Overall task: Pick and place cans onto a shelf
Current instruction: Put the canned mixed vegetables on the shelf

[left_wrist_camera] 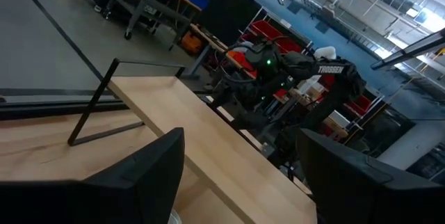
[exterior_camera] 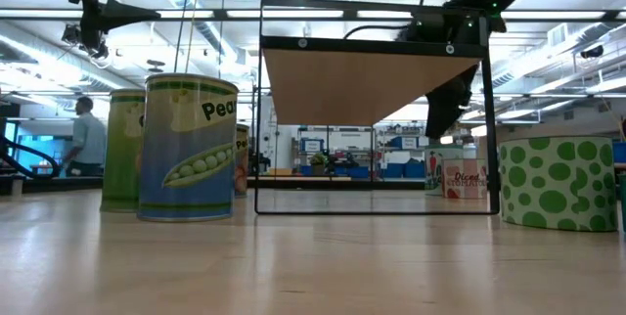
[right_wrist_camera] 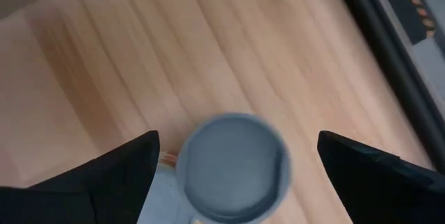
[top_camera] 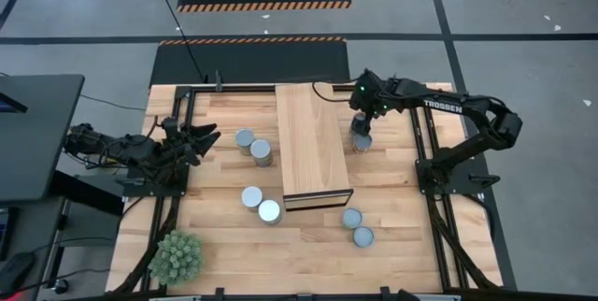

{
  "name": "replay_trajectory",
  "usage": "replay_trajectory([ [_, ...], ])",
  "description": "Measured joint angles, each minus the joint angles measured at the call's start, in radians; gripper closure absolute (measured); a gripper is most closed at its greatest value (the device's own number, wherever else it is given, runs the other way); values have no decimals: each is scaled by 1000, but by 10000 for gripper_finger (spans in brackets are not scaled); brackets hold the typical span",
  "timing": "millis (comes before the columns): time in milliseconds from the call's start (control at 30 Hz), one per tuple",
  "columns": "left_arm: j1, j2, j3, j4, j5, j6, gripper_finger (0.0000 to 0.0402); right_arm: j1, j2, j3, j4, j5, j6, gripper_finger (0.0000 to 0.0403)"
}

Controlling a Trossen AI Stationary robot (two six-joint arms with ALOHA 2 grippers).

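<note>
The shelf (top_camera: 313, 142) is a long light-wood top on a dark frame in the table's middle; it also shows in the low view (exterior_camera: 372, 80). Several cans with silvery tops stand on the table: two left of the shelf (top_camera: 253, 145), two near its front left corner (top_camera: 261, 204), two at the front right (top_camera: 358, 227). Two cans stand right of the shelf. My right gripper (top_camera: 361, 125) hangs open above one of them, a finger on either side, apart from it. My left gripper (top_camera: 201, 138) is open and empty at the table's left edge.
A second pale can top (right_wrist_camera: 161, 186) shows close beside the can under my right gripper. A green spiky plant (top_camera: 176, 256) sits at the table's front left corner. Dark frame rails (top_camera: 422, 142) run along both table sides. In the low view the cans carry coloured labels (exterior_camera: 186, 149).
</note>
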Motion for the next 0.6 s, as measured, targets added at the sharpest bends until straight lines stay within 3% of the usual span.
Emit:
replay_trajectory([
  [233, 0, 0, 0, -1, 2, 0, 120, 0, 1, -70, 33, -13, 0, 4],
  [600, 0, 0, 0, -1, 2, -2, 120, 0, 10, -73, 60, 38, -26, 9],
])
